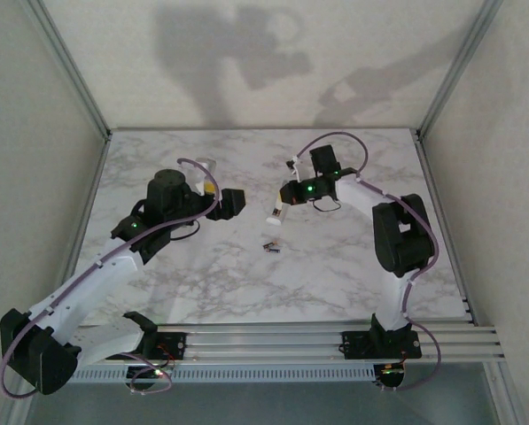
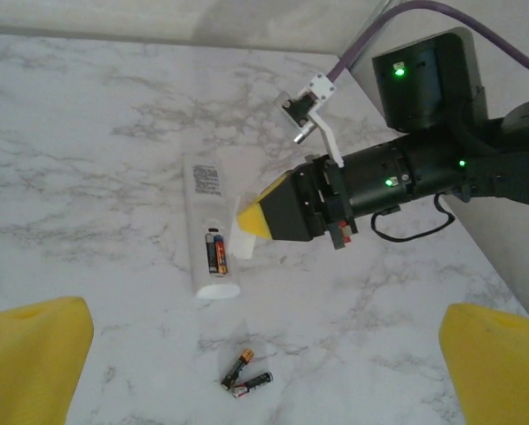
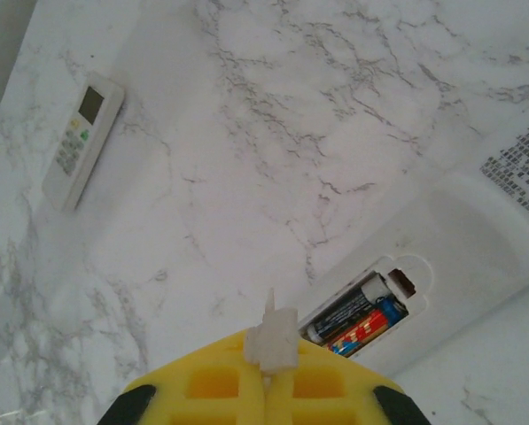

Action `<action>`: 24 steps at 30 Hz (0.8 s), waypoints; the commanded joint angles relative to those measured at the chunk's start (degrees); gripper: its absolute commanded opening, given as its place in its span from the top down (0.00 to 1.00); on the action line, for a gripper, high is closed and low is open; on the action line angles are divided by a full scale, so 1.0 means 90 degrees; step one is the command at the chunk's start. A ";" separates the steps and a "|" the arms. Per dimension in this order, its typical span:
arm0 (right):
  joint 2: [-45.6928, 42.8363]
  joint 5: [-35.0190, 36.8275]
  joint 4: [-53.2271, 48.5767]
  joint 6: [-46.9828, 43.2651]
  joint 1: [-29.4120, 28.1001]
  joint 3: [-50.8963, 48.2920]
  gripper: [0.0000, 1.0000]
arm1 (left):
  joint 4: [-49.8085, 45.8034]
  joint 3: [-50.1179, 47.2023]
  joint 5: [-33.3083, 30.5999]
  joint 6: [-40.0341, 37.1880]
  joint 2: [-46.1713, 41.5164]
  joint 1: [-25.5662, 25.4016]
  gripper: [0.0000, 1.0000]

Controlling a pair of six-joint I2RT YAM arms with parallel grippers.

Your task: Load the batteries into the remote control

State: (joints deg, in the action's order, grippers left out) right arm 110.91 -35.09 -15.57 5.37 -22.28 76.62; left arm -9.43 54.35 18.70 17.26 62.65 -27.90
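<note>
While the left claw [image 1: 232,203] gapes wide open, the right claw [image 2: 252,221] is closed, tips by the open batt. bay of the remote [image 2: 209,190], centre frame. Two loose batteries [image 2: 238,367] lie on the worktop [image 2: 87,133], lower centre, just below the remote.

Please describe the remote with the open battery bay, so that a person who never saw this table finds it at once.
On the marble table, look near the middle, at the tip of the right gripper, which pinches a white piece. The remote lies there back up, with two cells in its open bay; the other remote lies face up, showing screen and buttons.
</note>
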 commanded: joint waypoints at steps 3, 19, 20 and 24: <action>0.0437 0.0337 0.0498 0.0375 -0.0023 -0.0079 1.00 | 0.0150 -0.0128 0.0198 0.0212 -0.0185 0.0073 0.00; 0.0596 -0.0251 0.1147 0.0683 -0.0023 -0.0474 1.00 | 0.0218 -0.0228 -0.0046 0.0190 -0.0116 0.0073 0.00; 0.0604 -0.0284 0.1149 0.0671 -0.0020 -0.0487 1.00 | 0.0225 -0.0229 -0.0047 0.0192 -0.0113 0.0073 0.00; 0.0642 -0.0358 0.1096 0.0640 -0.0019 -0.0535 1.00 | 0.0240 -0.0234 -0.0045 0.0176 -0.0106 0.0073 0.00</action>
State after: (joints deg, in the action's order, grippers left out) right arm 115.37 -36.62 -5.52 11.27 -22.26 72.79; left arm -8.78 52.73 19.03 18.28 62.39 -27.86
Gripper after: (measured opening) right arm 0.060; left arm 0.994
